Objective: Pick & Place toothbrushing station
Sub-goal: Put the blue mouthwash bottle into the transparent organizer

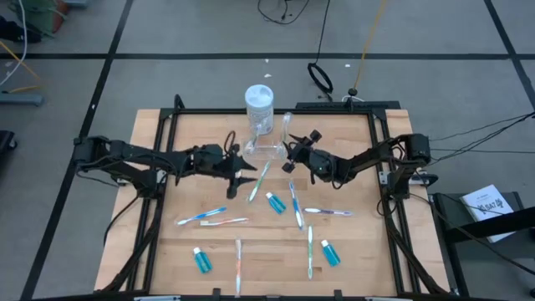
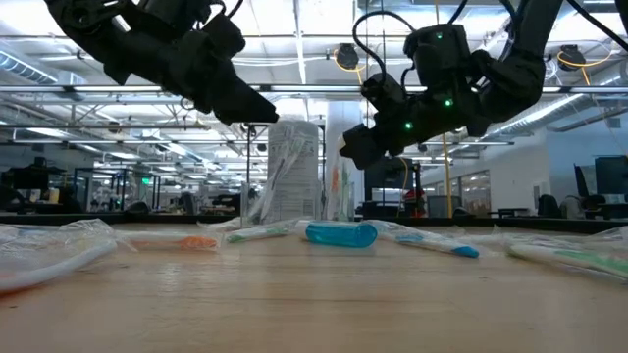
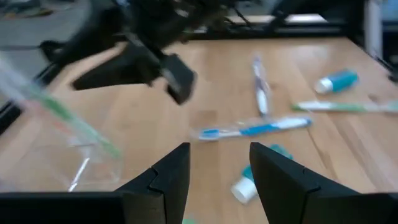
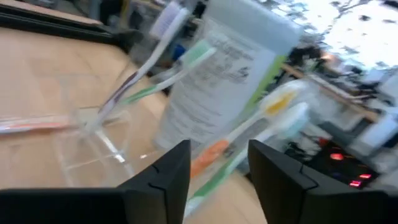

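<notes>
1. Toward twelve o'clock on the table (image 1: pixel 351 251), the toothbrushing station (image 1: pixel 266 150) stands just in front of the white jar (image 1: pixel 259 107).
2. At the station's three o'clock side, the right gripper (image 1: pixel 294 155) has its fingers parted, holding nothing; I'd lift it clear slowly so no brush gets dragged.
3. At nine o'clock, the left gripper (image 1: pixel 242 167) is moving, open, empty.
4. Next, probably pick the teal tube near the middle.

Clear toothbrushing station (image 1: pixel 266 150); white jar (image 1: pixel 259 107); teal tubes (image 1: pixel 201 260) — white-capped; pale wood surface (image 1: pixel 359 251); black arms.
</notes>
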